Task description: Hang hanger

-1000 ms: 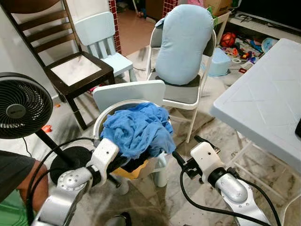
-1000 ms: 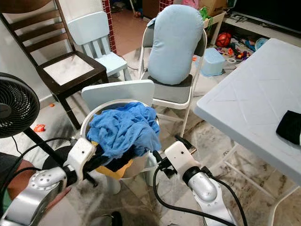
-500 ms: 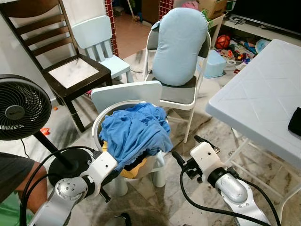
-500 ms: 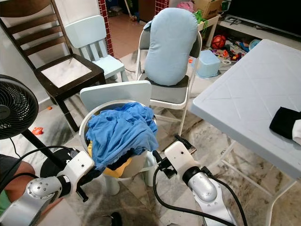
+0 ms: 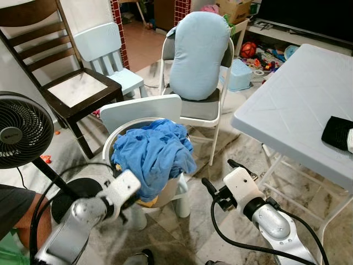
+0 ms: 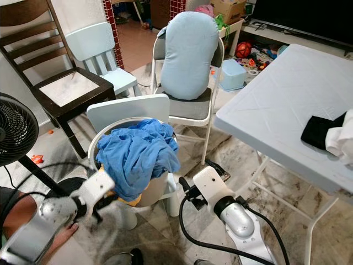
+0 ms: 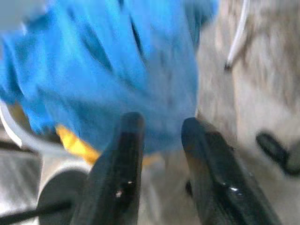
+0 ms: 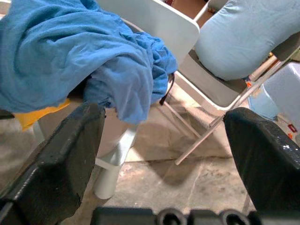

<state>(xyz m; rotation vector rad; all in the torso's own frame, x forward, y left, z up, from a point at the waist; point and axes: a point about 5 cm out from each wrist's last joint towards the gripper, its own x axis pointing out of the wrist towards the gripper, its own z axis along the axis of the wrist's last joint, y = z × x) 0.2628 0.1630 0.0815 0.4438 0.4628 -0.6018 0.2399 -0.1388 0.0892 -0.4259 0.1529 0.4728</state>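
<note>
From the head camera I see my right gripper [image 6: 185, 193] at about table-top height just right of a white basket [image 6: 96, 144] heaped with blue cloth [image 6: 135, 154], my left gripper [image 6: 105, 194] tucked under that cloth, and a white table [image 6: 265, 118] beyond my right arm.

Even indoor daylight across the head views; motion blur at the left arm and in the left wrist view.

Around the blue cloth [image 5: 154, 152], the marble floor [image 5: 242, 149] and the white folding table [image 5: 287, 105] beyond it are brightly and evenly lit, with only soft shadows under the chairs and table. Head views are sharp except the left arm [image 5: 83, 221] just below the cloth, which is smeared. The left wrist view is blurred throughout, its black fingers [image 7: 124, 159] showing small glints. In the right wrist view the cloth is crisp, while the near black fingers [image 8: 61, 159] are soft.
</note>
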